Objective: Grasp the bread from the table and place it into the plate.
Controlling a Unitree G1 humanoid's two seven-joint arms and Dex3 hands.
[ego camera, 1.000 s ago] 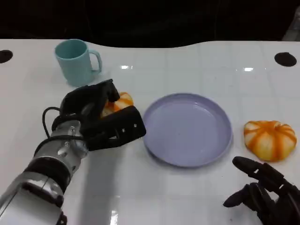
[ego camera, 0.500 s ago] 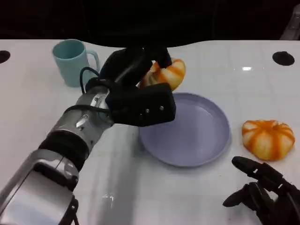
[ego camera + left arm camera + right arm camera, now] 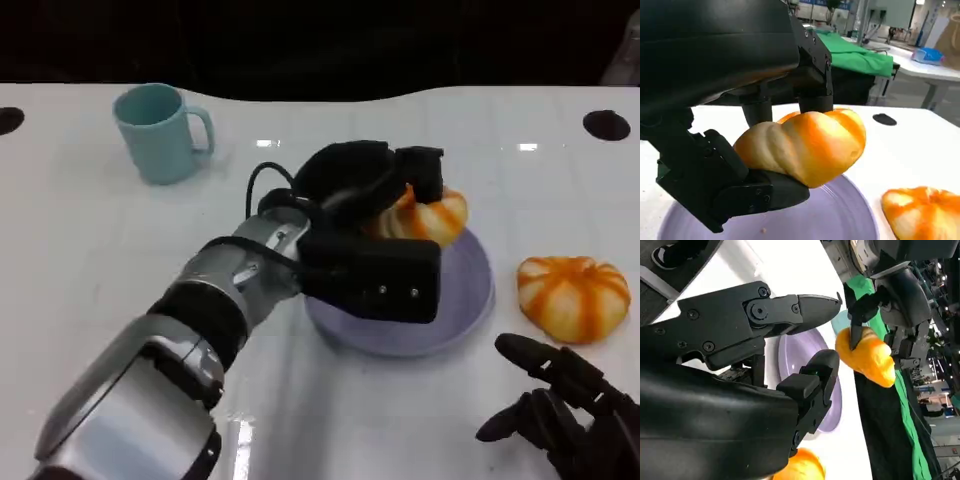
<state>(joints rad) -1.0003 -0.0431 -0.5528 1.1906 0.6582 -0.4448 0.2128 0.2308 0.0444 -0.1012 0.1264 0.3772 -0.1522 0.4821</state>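
My left hand [image 3: 370,240] holds an orange-and-cream striped bread [image 3: 428,217] just above the far part of the lavender plate [image 3: 470,295]. The left wrist view shows that bread [image 3: 805,145] pinched between black fingers [image 3: 812,80] over the plate [image 3: 840,220]. In the right wrist view the held bread [image 3: 865,356] hangs over the plate [image 3: 805,352]. A second striped bread [image 3: 573,296] lies on the table to the right of the plate; its edge shows as bread [image 3: 920,212] and bread [image 3: 800,467]. My right hand [image 3: 565,410] rests at the near right, holding nothing, fingers apart.
A teal mug [image 3: 160,130] stands at the far left of the white table [image 3: 90,260]. Two dark round holes [image 3: 607,124] mark the table's far corners. Beyond the table are a green cloth [image 3: 855,57] and other tables.
My left hand has carried the bread rightward, from above the plate's far-left rim to just over the plate's far part. The right hand has stayed put.
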